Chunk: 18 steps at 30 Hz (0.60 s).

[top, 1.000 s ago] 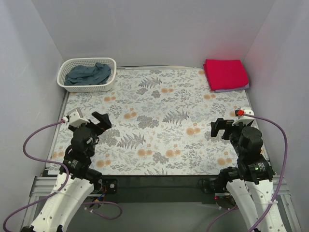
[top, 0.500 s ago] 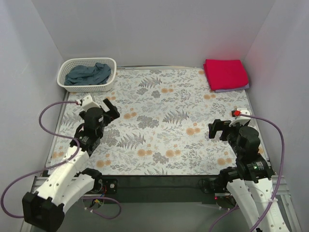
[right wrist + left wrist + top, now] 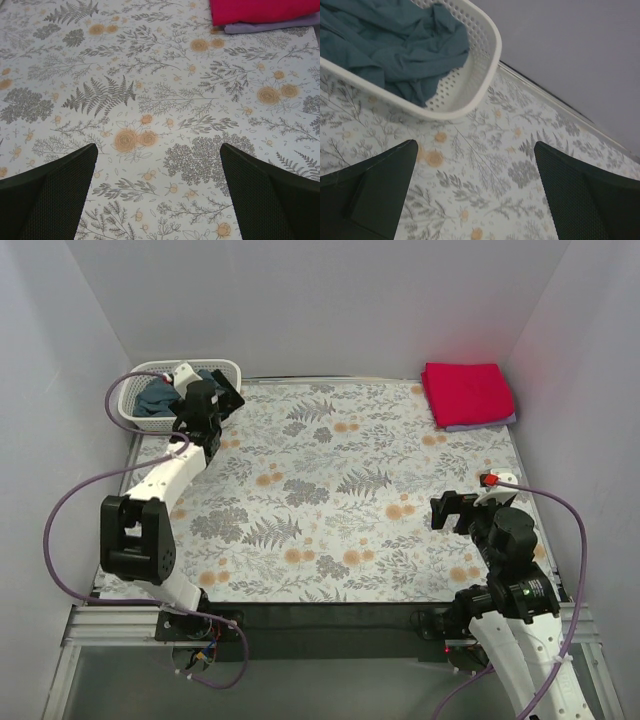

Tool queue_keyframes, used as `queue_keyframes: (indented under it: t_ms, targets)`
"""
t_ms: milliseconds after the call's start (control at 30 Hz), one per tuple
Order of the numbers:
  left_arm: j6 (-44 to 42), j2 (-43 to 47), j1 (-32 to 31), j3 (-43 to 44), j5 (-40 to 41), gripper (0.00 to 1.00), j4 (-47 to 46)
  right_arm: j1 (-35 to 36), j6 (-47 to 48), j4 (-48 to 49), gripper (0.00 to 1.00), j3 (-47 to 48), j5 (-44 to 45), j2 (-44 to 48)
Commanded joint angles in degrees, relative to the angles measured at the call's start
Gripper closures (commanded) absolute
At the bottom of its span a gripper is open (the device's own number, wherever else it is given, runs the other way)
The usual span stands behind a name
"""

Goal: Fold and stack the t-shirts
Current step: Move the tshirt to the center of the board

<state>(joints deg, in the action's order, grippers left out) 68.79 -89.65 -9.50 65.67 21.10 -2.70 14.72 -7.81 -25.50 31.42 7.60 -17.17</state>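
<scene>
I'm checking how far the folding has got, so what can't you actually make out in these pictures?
- Lavender shirt: in the top view only an edge shows under the red shirt, so its fold is hidden.
- Blue shirt: crumpled, and cut off by the top and left edges of the left wrist view.
- Basket: its far side lies beyond that same view.
- Red shirt: cut by the right wrist view's top edge.

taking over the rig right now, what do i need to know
Left gripper: open, empty, near the basket rim.
Right gripper: open, empty, above the table.
Red shirt lies folded on the lavender shirt, far right corner: done.
Blue-grey shirt lies crumpled in the basket. Left to do: take it out, fold it, stack it.
</scene>
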Motion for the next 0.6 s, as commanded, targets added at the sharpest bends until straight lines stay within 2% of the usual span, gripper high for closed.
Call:
queue_keyframes:
  t_ms: [0,300,567]
  targets:
    - [-2.9,-7.1,4.2,8.4,2.3,0.04,-3.9,0.2,-1.1,2.5,0.02,-0.6,0.7,-0.1]
    - [-14.0,-24.7,10.4,25.0,7.7,0.04,-8.9,0.2,-1.9,2.5,0.02,-1.0,-0.2,-2.0]
    - [-18.6,-41.4,16.2,40.0,6.2,0.05,-7.7,0.3,-2.1,2.4,0.02,-1.2,-1.4,-4.0]
